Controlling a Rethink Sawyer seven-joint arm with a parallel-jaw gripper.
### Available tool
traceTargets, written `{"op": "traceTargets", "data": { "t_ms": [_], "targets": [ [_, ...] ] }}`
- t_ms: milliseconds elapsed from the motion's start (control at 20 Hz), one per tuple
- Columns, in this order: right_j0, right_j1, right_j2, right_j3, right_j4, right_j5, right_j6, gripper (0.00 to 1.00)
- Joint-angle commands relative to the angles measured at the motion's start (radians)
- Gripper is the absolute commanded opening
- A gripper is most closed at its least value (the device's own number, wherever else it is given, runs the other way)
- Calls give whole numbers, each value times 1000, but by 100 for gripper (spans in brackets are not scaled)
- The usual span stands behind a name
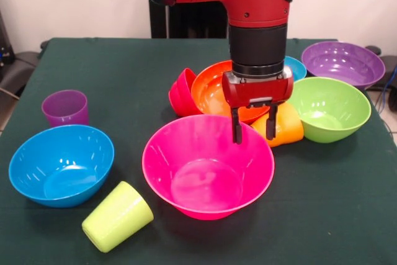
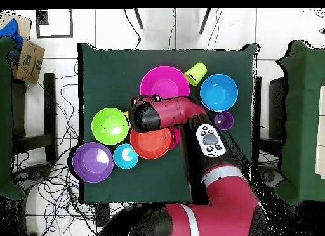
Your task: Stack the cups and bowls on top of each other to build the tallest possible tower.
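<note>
Lying on its side at the front edge of the dark green table (image 1: 74,79) is a lime green glossy plastic cup (image 1: 117,216), its mouth turned toward the pink bowl, with the big blue plastic bowl (image 1: 61,164) just beside it. Behind that blue bowl stands a translucent purple tumbler (image 1: 65,108), upright and alone. At the middle sits the large glossy pink bowl (image 1: 208,166), upright on the cloth. Over its far rim hangs the red and black gripper (image 1: 254,130), its two dark fingers spread apart with nothing between them; one finger reaches down just inside the pink rim, the other sits in front of the ridged orange cup (image 1: 282,125), which lies tipped against the lime green bowl (image 1: 327,108). Behind the gripper a wide orange bowl (image 1: 211,91) is tilted on edge, with the small red bowl (image 1: 183,93) nested against its outer side, also on edge. So the bowls are not stacked: pink stands apart in front, orange and red lean together behind it. A small light blue bowl (image 1: 296,66) peeks out behind the arm, and the large purple bowl (image 1: 342,63) rests at the far corner, near the green one.
</note>
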Motion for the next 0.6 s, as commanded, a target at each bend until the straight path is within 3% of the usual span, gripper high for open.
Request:
{"op": "traceTargets", "data": {
  "t_ms": [50,600],
  "targets": [
    [32,9,-15,75,27,-18,151,100],
    [24,21,-4,95,54,-16,135,100]
  ]
}}
